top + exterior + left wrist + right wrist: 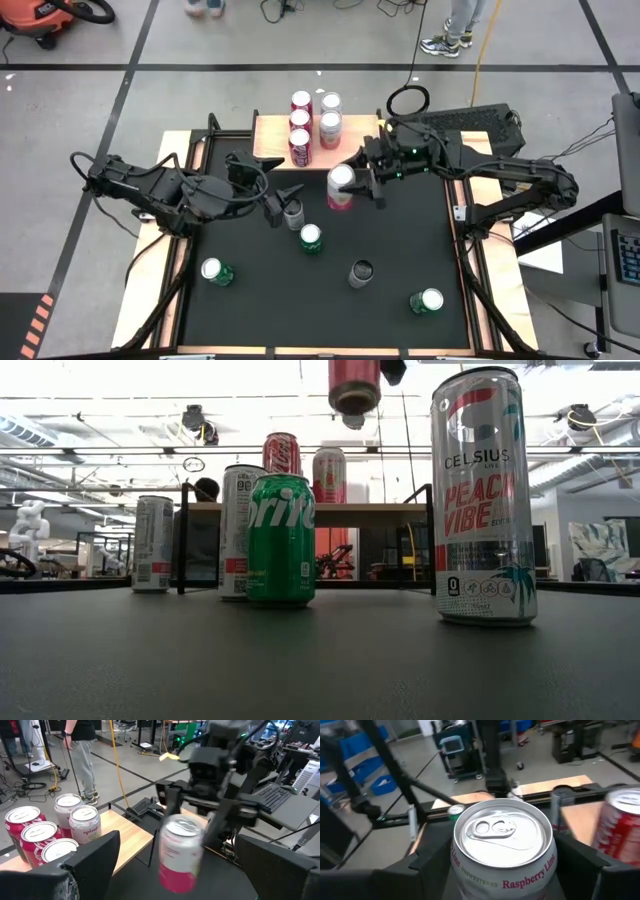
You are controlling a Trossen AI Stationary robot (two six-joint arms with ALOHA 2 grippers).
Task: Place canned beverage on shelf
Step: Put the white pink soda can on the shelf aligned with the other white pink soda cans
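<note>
The shelf (268, 138), a light wood top on black legs, stands at the mat's far edge and bears several upright cans (300, 122). My right gripper (352, 184) is shut on a white-and-pink raspberry lime can (340, 188), which hangs in the air just near of the shelf's right end. In the low view its bottom (354, 390) shows high above the mat. My left gripper (287, 203) stands open to the left of that can, holding nothing, above a grey can (293, 214) on the mat. My right gripper pinches the can's upper side wall (462, 865) between its two fingers (427, 865), one on each side just below the rim. The fingers lie about level and come from the table's right and far side. The can is upright and lifted clear of the mat.
On the black mat stand a Sprite can (311, 238), a green can (215, 271) at the near left, a dark can (361, 272) and a green can (427, 301) at the near right. A person's legs (455, 30) show beyond the table.
</note>
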